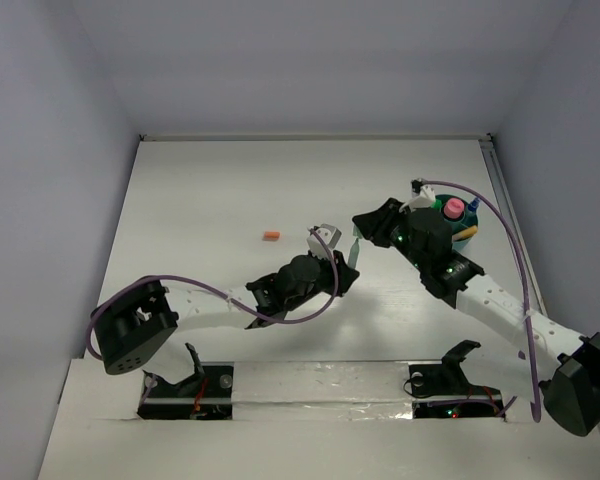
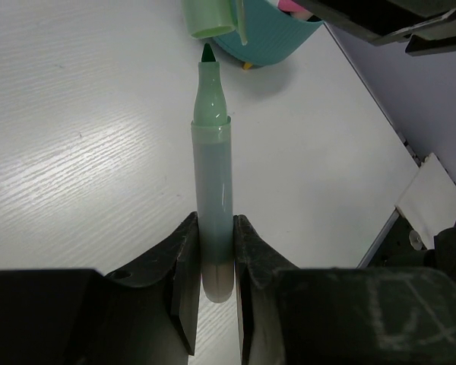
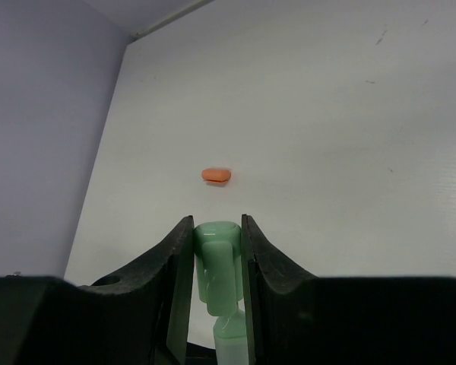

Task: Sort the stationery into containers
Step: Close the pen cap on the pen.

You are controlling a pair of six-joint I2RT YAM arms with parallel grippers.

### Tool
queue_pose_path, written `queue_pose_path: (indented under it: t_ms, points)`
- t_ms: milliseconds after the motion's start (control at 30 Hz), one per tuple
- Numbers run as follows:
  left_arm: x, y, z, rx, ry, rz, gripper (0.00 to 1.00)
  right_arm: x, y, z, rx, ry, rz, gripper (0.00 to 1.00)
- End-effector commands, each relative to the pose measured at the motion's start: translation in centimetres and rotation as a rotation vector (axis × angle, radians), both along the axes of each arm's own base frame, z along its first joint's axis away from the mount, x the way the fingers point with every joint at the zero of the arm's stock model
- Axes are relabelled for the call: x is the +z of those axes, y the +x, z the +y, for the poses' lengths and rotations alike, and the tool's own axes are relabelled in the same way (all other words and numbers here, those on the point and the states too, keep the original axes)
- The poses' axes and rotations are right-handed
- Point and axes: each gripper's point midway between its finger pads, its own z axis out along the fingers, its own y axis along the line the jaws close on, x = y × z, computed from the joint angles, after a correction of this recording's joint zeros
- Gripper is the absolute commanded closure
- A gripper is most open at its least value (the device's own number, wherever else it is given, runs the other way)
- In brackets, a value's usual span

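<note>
Green marker (image 2: 213, 190) uncapped, tail end clamped tight in left gripper (image 2: 213, 237) above table (image 2: 76, 152). Tip sat just short of green cap (image 3: 216, 262), itself pinched in right gripper (image 3: 217, 232). Teal tub (image 2: 267, 42) off to the right. Orange cap (image 3: 216, 175) lay apart on table.

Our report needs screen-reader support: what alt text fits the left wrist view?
The left pincer grips an uncapped pale-green marker, its tip pointing at a matching cap just beyond it. A teal tub sits behind the cap on the white table.
</note>
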Motion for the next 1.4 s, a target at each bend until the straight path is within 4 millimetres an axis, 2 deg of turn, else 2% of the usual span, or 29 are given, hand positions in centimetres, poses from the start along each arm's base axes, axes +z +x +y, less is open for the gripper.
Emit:
queue_pose_path:
  t_ms: [0,400,700,867,967,1067,1367]
  points:
    - [3.9,0.6,-0.7,0.008,-0.078,-0.067,1.0,1.9,0.1,0.3,-0.002,0.014,-0.059,1.0]
    - [5.7,1.1,-1.0,0.013,-0.079,-0.111,1.0,0.5,-0.2,0.4,-0.003,-0.018,-0.043,1.0]
    - [6.5,1.5,-0.3,0.049,-0.082,-0.132,1.0,0.1,-0.6,0.0,-0.021,-0.012,-0.049,1.0]
    - [7.2,1.7,-0.3,0.061,-0.108,-0.136,1.0,0.6,-0.8,0.1,-0.03,0.036,-0.068,1.0]
    - [7.7,1.8,-0.6,0.061,-0.118,-0.144,1.0,1.0,-1.6,1.1,-0.004,0.092,-0.081,1.0]
    - [8.4,2.1,-0.7,0.073,-0.13,-0.158,1.0,0.4,-2.1,2.0,0.015,0.101,-0.068,1.0]
    - [10.2,2.7,-0.7,0.092,-0.141,-0.193,1.0,0.0,-3.4,2.4,0.022,0.136,-0.062,1.0]
